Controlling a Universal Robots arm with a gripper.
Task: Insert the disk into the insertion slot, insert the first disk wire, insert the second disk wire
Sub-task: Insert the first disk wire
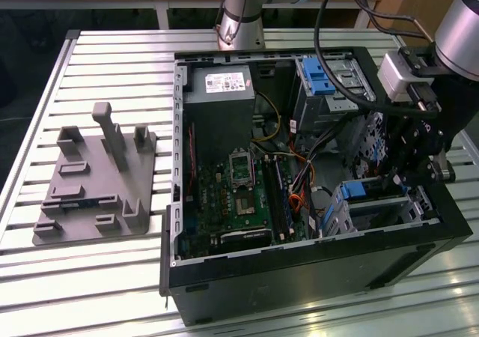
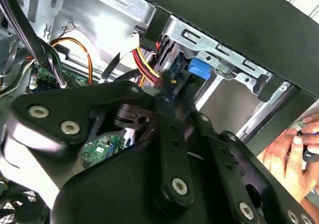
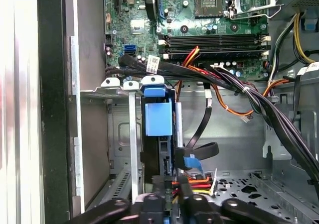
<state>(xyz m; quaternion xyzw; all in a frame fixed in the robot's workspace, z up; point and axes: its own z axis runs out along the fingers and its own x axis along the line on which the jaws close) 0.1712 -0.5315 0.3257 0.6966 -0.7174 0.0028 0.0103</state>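
Observation:
The disk sits in the insertion slot at the case's corner on the exterior view's right, its blue carrier showing. In the first wrist view the disk's blue carrier tab stands edge-on between the grey walls of the insertion slot. My gripper reaches down into the case right at the disk. Its black fingers are opening around the plug of a disk wire with red, yellow and black strands. The same wire runs off the fingertips in the second wrist view.
A black flat cable with a blue plug hangs beside the disk. Thick black cable bundles cross above the motherboard. A taller bay with a blue latch stands at the back. A person's hand is outside the case. A grey fixture lies on the slatted table.

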